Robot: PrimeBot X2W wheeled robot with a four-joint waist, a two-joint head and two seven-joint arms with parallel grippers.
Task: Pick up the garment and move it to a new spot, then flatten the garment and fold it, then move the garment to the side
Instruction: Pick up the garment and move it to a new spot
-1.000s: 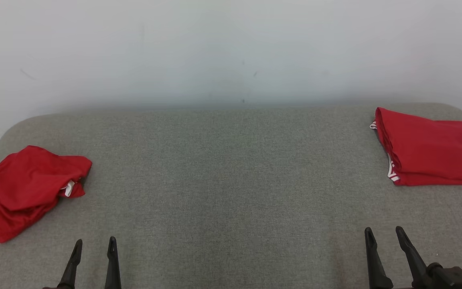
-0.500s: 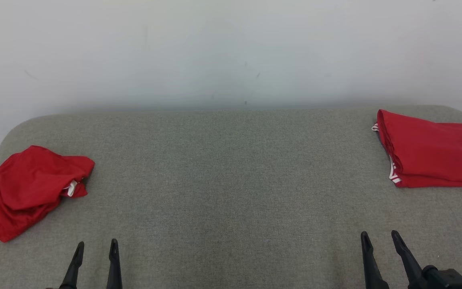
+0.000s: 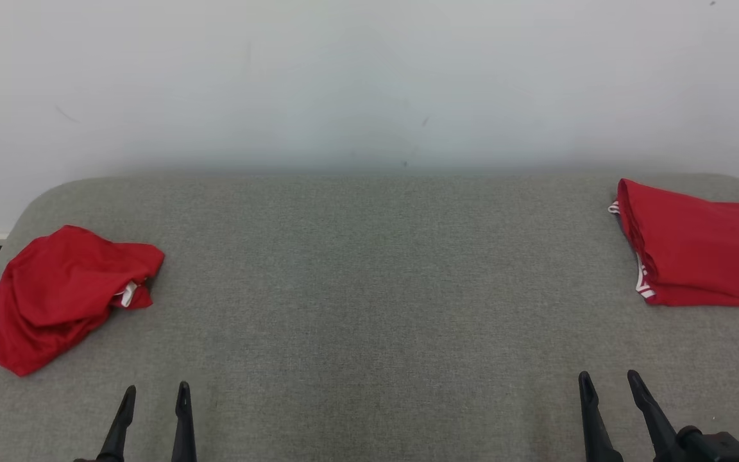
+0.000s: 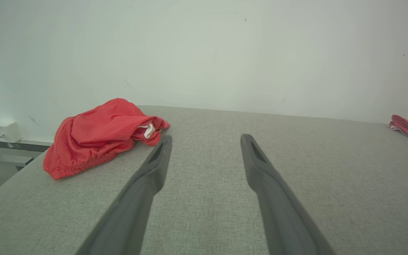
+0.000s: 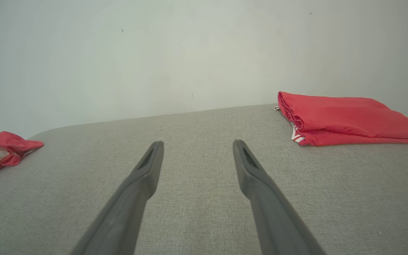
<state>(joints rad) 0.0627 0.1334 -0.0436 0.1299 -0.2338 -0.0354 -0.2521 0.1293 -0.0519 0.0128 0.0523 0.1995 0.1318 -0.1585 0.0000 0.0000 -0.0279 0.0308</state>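
Both hands park at the near edge of the table, nothing held. The left hand is spread wide and empty, the right hand likewise. I read this as the ready pose before a pick. At the table's left end sits the crumpled garment, a loose red heap of thin fabric with a gathered hem and a white bit poking out. At the table's far right corner is the folded garment, a flat red stack with white trim, probably finished and set aside. The table top is a coarse grey weave with rounded corners.
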